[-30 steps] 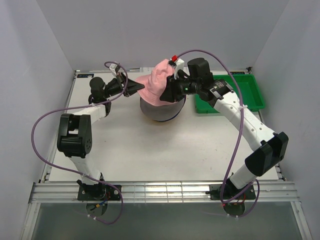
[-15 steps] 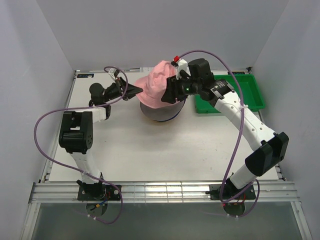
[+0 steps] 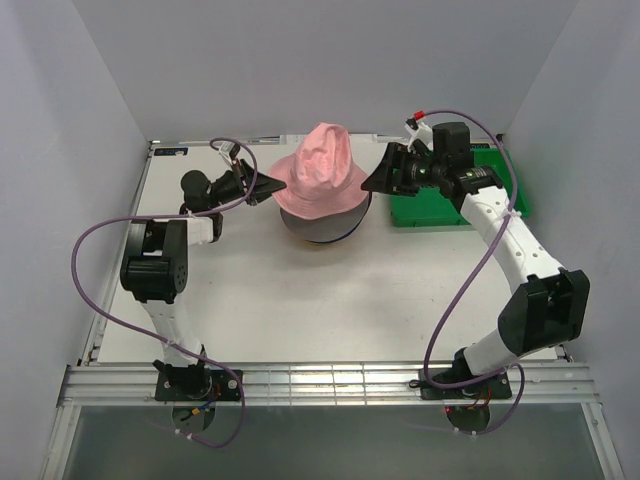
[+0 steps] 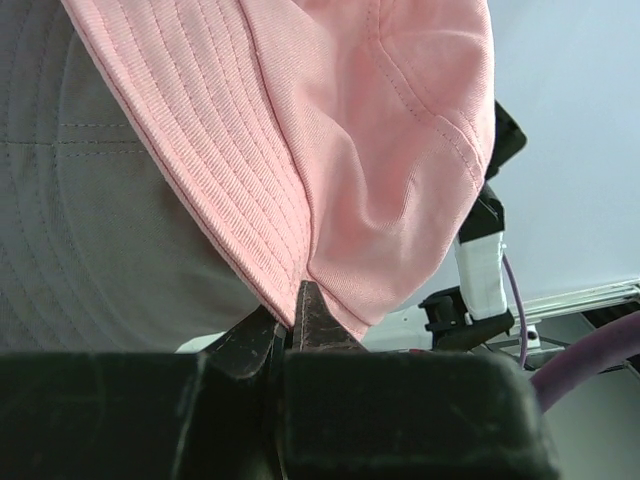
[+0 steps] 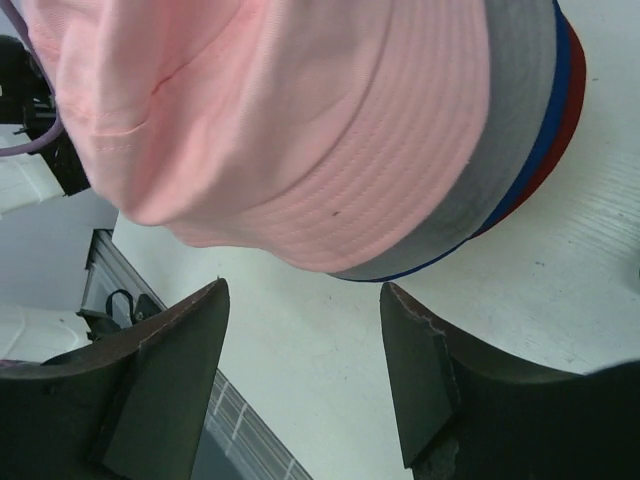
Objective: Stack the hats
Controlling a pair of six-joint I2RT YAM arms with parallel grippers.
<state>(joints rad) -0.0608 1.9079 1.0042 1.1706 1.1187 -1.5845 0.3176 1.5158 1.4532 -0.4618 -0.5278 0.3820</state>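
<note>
Pink hat [image 3: 318, 168]: crown up, topping the stack at the far middle of the table [image 3: 300, 300].
Under it: the grey hat [image 5: 500, 120], blue hat [image 5: 546, 110] and dark red hat [image 5: 570, 80] show as nested brims; a yellowish hat edge is visible at the bottom.
Left gripper [image 3: 270, 186]: fingers drawn together to a point on the pink brim's left edge, apparently nipping it.
Right gripper [image 3: 378, 180]: spread wide and empty, just right of the stack, beside the green bin [image 3: 500, 195].
Handling: probably light, limp cloth that sags and drags. The stitched brim looks firmest, so the rim is the best place to grip. Tugging one side could skew the pile.
Views: the right wrist best shows the layered colours, and only the left wrist shows the pinch. The top view shows both arms flanking the stack.
</note>
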